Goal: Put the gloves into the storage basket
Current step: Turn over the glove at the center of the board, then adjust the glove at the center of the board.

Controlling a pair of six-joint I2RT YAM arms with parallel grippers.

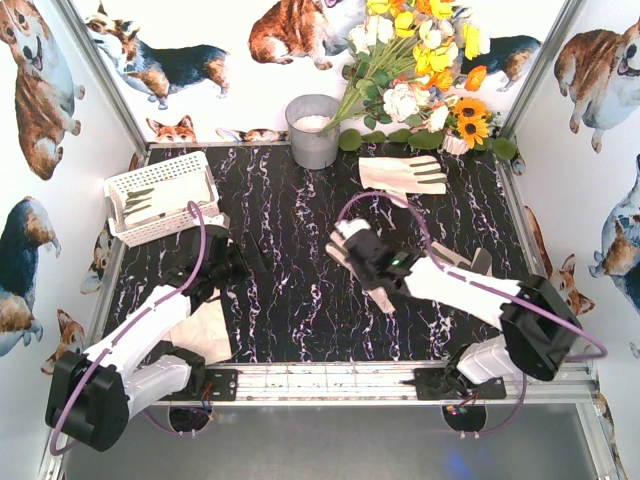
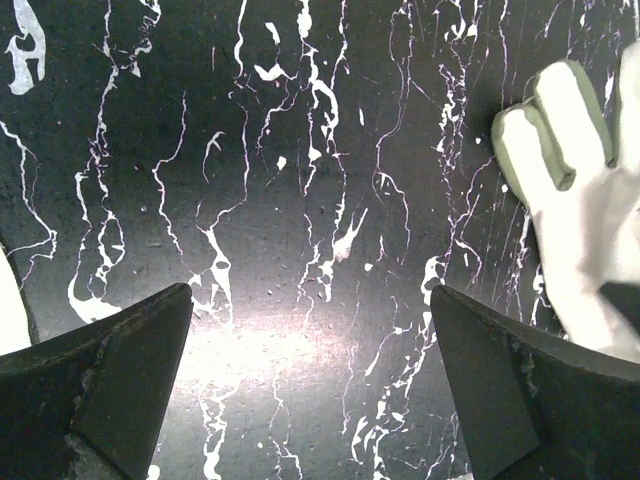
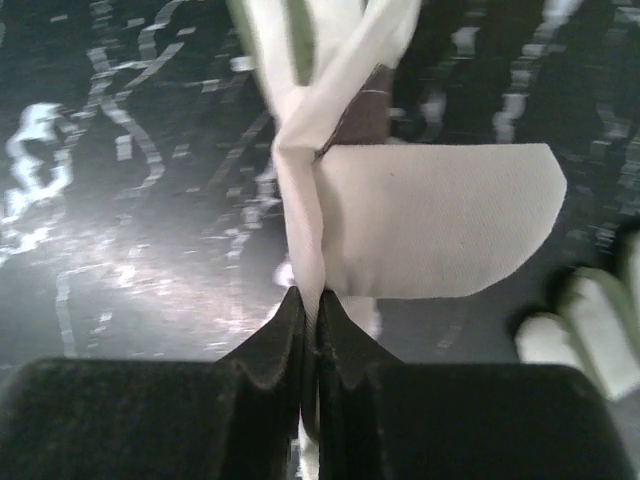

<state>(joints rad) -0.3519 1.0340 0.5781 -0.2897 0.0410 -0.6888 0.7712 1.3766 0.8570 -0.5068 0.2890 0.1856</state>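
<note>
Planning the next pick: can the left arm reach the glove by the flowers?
Doubtful: the left gripper is open, but that glove lies far across, and the right gripper, shut on another glove, sits near the path.

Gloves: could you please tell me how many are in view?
5 gloves, maybe more hidden: one in the basket, one by the flowers, one in the right jaws, one beneath the left arm, one beside the right arm.
</note>
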